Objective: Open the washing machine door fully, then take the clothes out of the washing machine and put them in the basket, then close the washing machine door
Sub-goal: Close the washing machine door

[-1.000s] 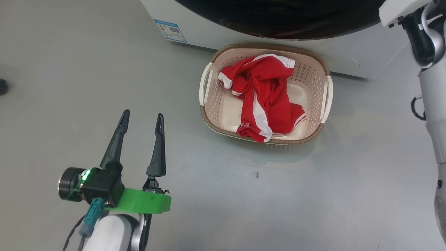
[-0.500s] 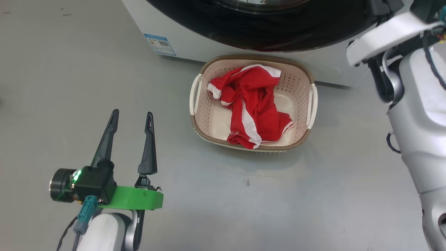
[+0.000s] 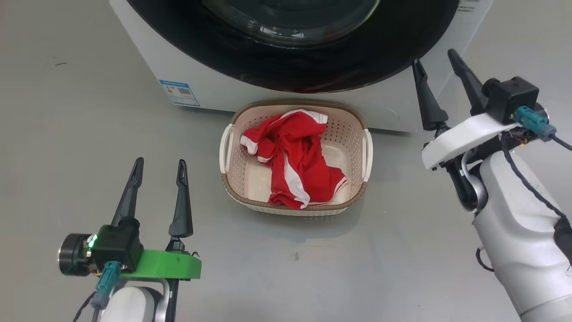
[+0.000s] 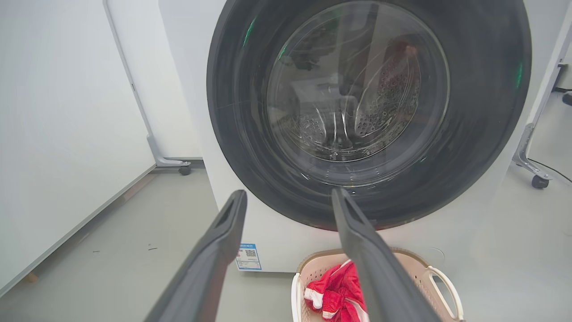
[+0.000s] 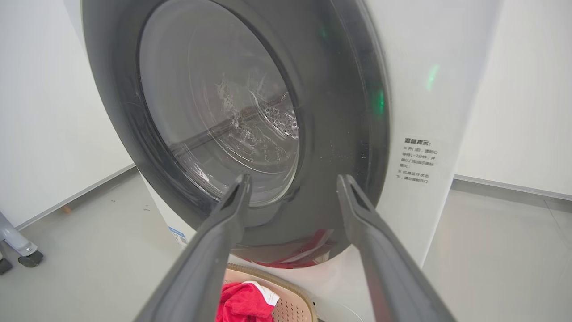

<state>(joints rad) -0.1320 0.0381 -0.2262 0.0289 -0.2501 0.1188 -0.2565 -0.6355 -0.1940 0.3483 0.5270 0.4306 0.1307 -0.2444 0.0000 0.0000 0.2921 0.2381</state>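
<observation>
Head view, door: the door [image 3: 393,58] is at 12 o'clock, lying against the white washing machine [image 3: 147,58].
Head view, basket: the basket [image 3: 295,103] stands on the floor [image 3: 67,134] in the centre, just before the machine. The red clothes [image 3: 295,156] lie inside it.
Head view, pincers: the left pincer [image 3: 160,162] is at 7 o'clock and the right pincer [image 3: 434,58] at 2 o'clock. Both have their fingers spread and hold nothing.
Left wrist view, door: its black ring looks flush with the machine front. The glass carries reflections, so we cannot tell surely that the drum [image 4: 380,112] is empty.
Right wrist view, door edge: at 3 o'clock of the door we see no gap. The spread fingers [image 5: 214,250] point at its lower part without touching.
Step in hand: we judge it to be the closing of the door, almost finished.
How to do it well: we should make sure the latch has caught. If it has not, we press flat on the black ring at the side away from the hinge, not on the glass, and keep both arms away from the basket.
</observation>
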